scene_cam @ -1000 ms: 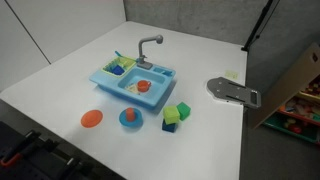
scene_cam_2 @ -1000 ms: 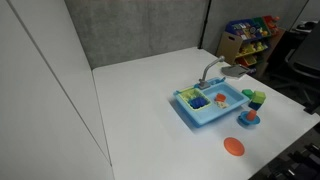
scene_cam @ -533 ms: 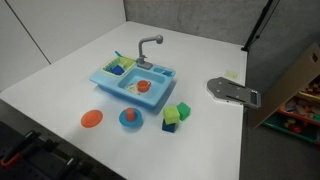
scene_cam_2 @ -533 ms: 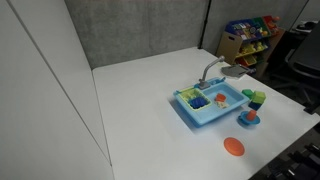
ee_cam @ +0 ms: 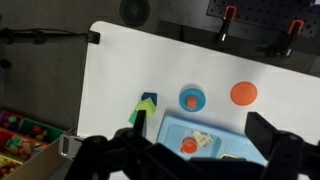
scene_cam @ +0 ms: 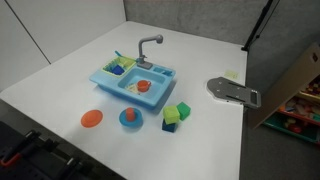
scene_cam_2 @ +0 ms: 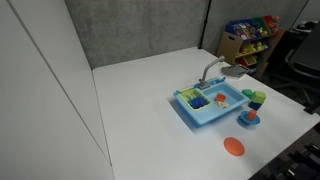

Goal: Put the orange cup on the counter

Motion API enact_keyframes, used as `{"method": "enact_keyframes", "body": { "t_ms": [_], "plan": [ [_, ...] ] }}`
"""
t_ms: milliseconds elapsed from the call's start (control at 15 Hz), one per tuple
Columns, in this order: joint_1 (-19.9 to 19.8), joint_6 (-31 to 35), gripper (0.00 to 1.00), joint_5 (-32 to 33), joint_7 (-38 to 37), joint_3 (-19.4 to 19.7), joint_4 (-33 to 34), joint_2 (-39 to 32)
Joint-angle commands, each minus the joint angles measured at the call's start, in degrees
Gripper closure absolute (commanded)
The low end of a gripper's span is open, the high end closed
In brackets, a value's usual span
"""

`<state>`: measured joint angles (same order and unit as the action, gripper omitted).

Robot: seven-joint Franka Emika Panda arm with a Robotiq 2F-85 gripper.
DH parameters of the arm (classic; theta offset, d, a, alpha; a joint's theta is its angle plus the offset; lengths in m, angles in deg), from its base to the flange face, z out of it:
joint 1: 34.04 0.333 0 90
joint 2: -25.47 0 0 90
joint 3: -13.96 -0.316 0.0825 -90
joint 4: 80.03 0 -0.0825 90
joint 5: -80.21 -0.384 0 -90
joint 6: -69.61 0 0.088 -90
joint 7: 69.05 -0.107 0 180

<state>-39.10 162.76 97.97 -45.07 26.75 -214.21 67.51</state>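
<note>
Exterior view: orange cup sits in a basin of the blue toy sink.
Exterior view: sink on white table; cup small but visible in it.
Wrist view: gripper spread wide, holding nothing; cup in the sink below.

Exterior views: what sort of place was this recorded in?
Probably a lab or office test space, not a real kitchen: a toy sink sits on a plain white table, with a grey partition wall behind it and a shelf of colourful toy bins nearby.
</note>
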Motion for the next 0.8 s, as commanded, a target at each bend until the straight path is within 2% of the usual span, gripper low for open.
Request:
{"method": "enact_keyframes", "body": {
  "t_ms": [0, 733],
  "plan": [
    [1.4, 1.5, 0.0, -2.7, -1.7, 0.7, 1.3, -2.6],
    [2.9, 11.5, 0.0, -10.1, -6.2, -2.1, 1.3, -11.5]
  ]
}}
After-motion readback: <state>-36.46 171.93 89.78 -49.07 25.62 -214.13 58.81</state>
